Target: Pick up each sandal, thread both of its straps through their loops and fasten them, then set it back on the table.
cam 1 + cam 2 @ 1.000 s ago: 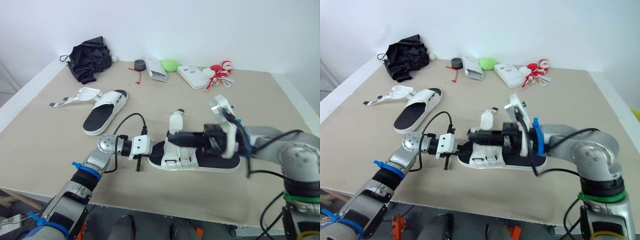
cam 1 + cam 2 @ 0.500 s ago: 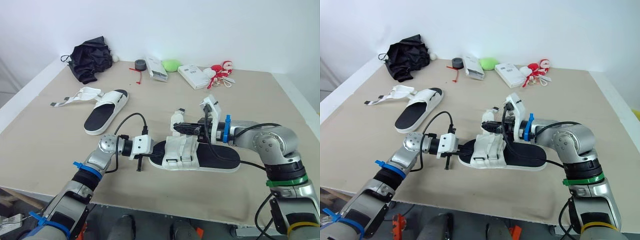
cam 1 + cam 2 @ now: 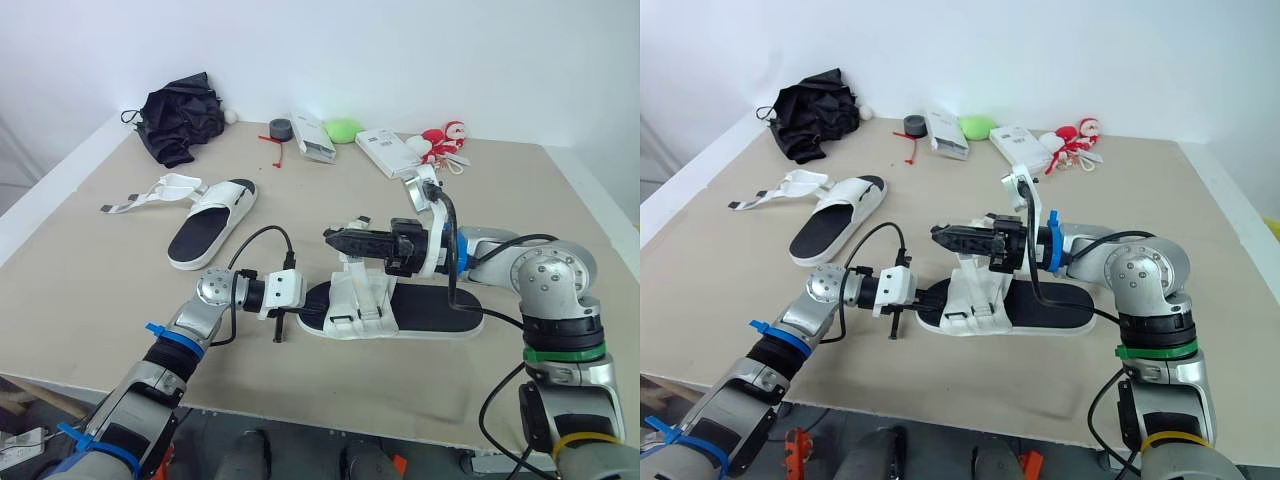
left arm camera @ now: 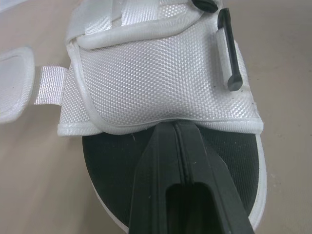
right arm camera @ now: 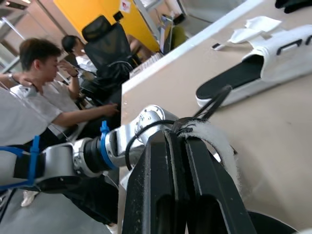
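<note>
The near sandal (image 3: 430,312), with a black sole and white upper, lies at the middle of the table. My left gripper (image 3: 312,300) is shut, and its fingers (image 4: 183,146) rest on the insole at the toe end, against the edge of the white upper (image 4: 161,78). Above the upper, my right gripper (image 3: 332,238) is shut on a white strap (image 3: 352,264) and holds it up off the sandal. The strap's fuzzy end (image 5: 214,141) curls beside the fingers. A second sandal (image 3: 212,218) lies at the far left, its straps (image 3: 150,195) loose.
Along the table's back edge lie a black cloth (image 3: 180,118), a tape roll (image 3: 278,128), two white boxes (image 3: 312,137) (image 3: 385,152), a green object (image 3: 342,130) and a red-and-white toy (image 3: 440,145). People (image 5: 44,73) sit beyond the table's left side.
My right gripper has swung left, drawing the strap upright. The left gripper and the sandal's sole have stayed put.
</note>
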